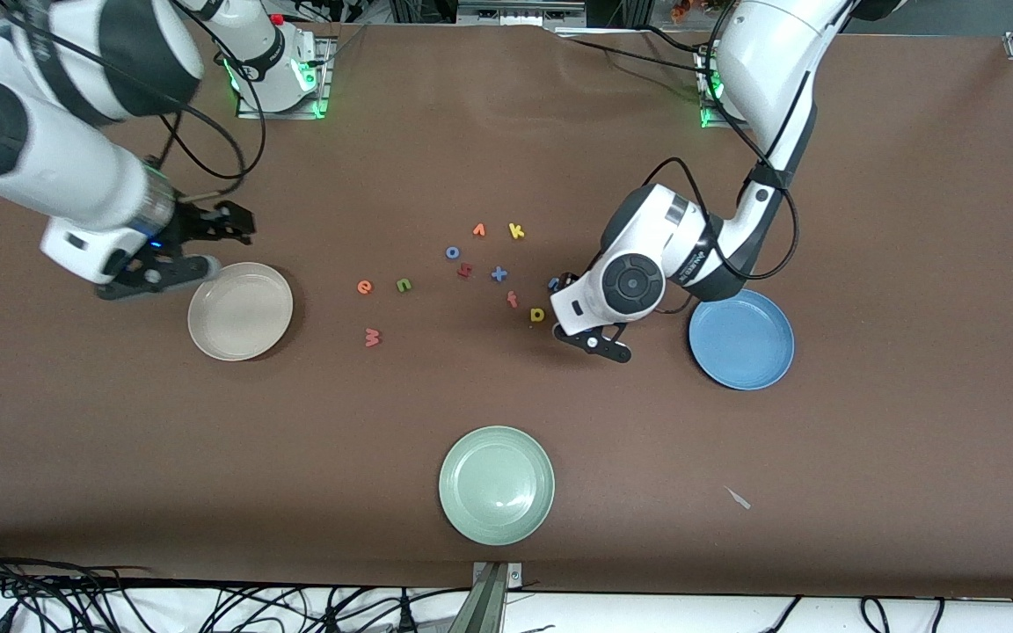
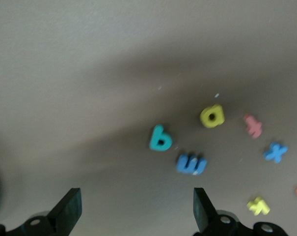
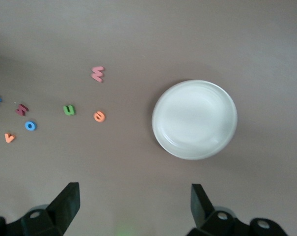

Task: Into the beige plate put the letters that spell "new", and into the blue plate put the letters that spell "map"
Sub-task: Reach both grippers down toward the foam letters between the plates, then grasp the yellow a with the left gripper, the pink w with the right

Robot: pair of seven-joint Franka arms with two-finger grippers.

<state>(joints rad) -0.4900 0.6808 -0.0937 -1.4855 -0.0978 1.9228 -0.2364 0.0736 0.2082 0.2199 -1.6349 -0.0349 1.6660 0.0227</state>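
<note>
A wide desk (image 1: 506, 132) covered in matte brown sheeting fills the scene, with a white edge and tangled black cables along the side nearest the front camera and the two arm bases, lit green, along the top. The left gripper (image 1: 579, 309) hangs low over the desk between the scattered foam letters and the blue plate (image 1: 741, 338), its fingers (image 2: 69, 209) spread wide and holding nothing; just beneath it lie the teal "p" (image 2: 160, 139), the blue "m" (image 2: 191, 164) and the yellow "a" (image 1: 537, 314), close together and none of them in a plate. The right gripper (image 1: 194, 246) hovers at the rim of the beige plate (image 1: 240, 310), toward the right arm's end of the desk, its fingers (image 3: 66, 202) also spread and empty. The orange "e" (image 1: 365, 287) and green "n" (image 1: 404, 284) sit side by side between that plate and the main letter cluster, with the salmon "w" (image 1: 372, 336) nearer the front camera. Other letters (a yellow "k" (image 1: 516, 231), a blue "x" (image 1: 499, 273), a blue "o" (image 1: 452, 252), an orange "v" (image 1: 478, 230)) lie loose in the cluster. A pale green plate (image 1: 496, 484) rests near the desk's front edge.
</note>
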